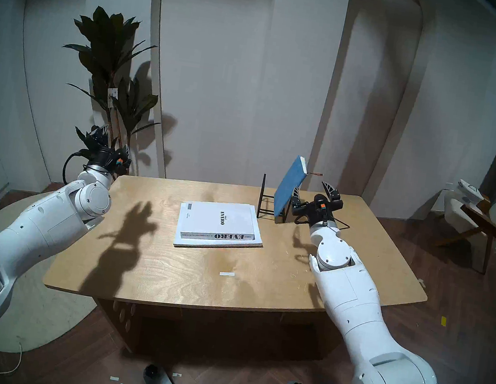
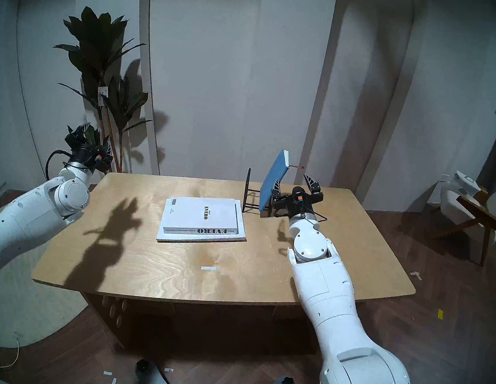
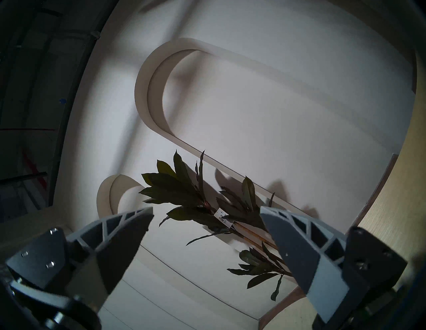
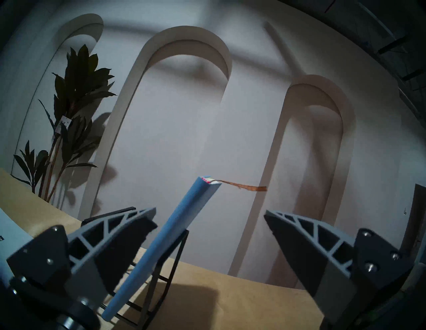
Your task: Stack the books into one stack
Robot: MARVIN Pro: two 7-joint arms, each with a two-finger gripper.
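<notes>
Head views show the blue notebook [image 1: 289, 189] propped at a slant in a black wire stand [image 1: 270, 204] near the far edge of the worktop [image 1: 165, 270], right of its middle; a brown ribbon [image 1: 315, 174] sticks out from the top corner. The thick white book [image 1: 218, 221] lettered "EVERO" is seen lying flat on the large white booklet [image 1: 257, 241] near the middle of the worktop, just beside the stand on its left, with the booklet's edges showing around it. The right gripper [image 1: 311, 192] is held just off the notebook's right side, pointing toward the far edge, its jaws spread wide; in the right wrist view the notebook [image 4: 161, 242] is seen between the fingers, nearer the left one, and contact cannot be told. The left gripper [image 1: 115, 144] is held beyond the far left corner of the worktop, well apart from the books, its jaws wide and empty, facing a potted plant [image 1: 114, 50] and the white arched wall [image 1: 241, 75].
</notes>
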